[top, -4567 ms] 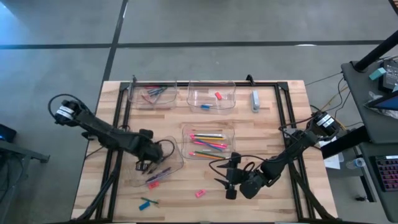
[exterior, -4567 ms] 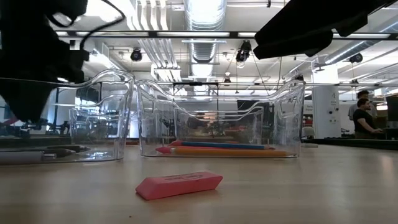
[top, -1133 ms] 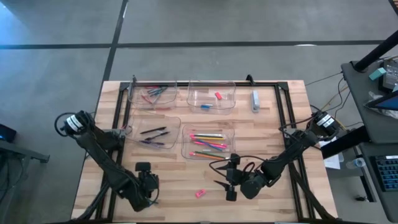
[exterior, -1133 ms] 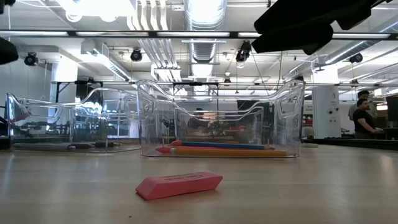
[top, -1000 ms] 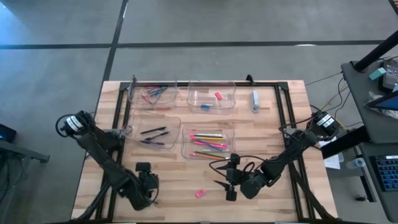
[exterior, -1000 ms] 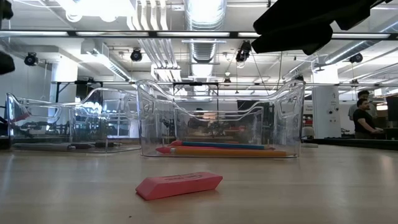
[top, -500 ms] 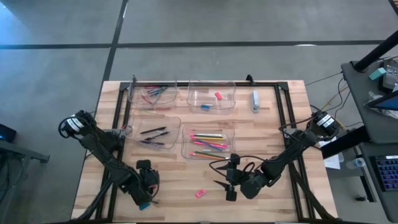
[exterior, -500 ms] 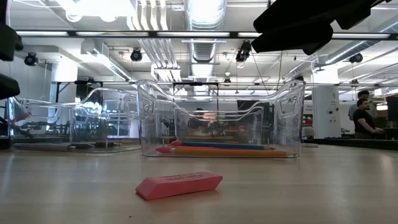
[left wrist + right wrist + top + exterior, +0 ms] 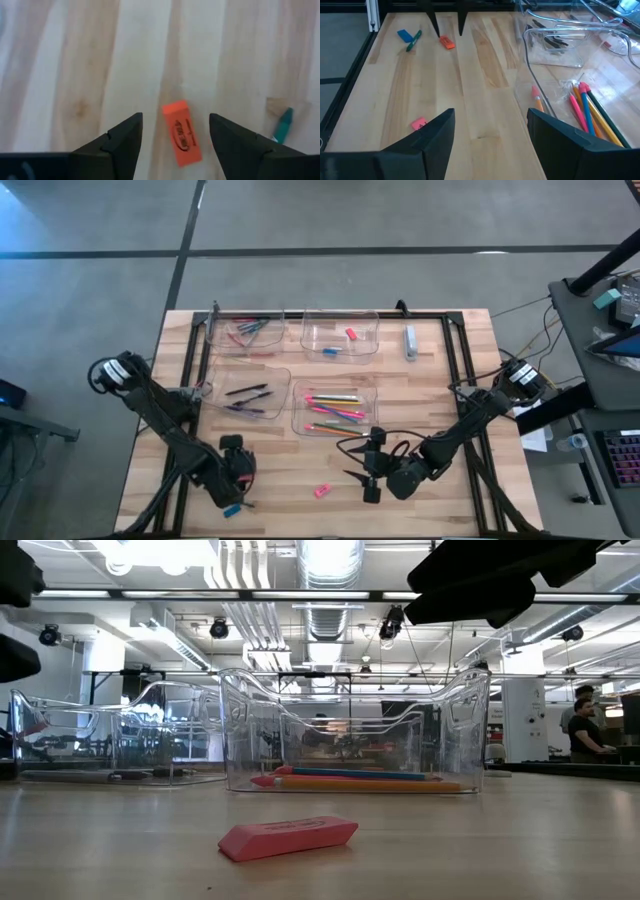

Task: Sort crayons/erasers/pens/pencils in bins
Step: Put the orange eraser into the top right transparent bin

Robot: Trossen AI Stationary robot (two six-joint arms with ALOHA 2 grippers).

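One orange eraser point(image 9: 182, 133) lies between the open left tool point(image 9: 176, 131).

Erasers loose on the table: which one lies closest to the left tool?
The orange-red eraser, right between the left tool's open fingers; the pink eraser lies over by the right tool.

You've got a small orange-red block eraser point(image 9: 182, 132) w/ dark print, on the pale striped-grain wood table point(image 9: 75, 65). Next to that eraser: teal stubby crayon point(image 9: 283, 125). Pink flat eraser point(image 9: 288, 836); clear plastic bin point(image 9: 355, 730) w/ orange, pink, blue pencils point(image 9: 350, 779).
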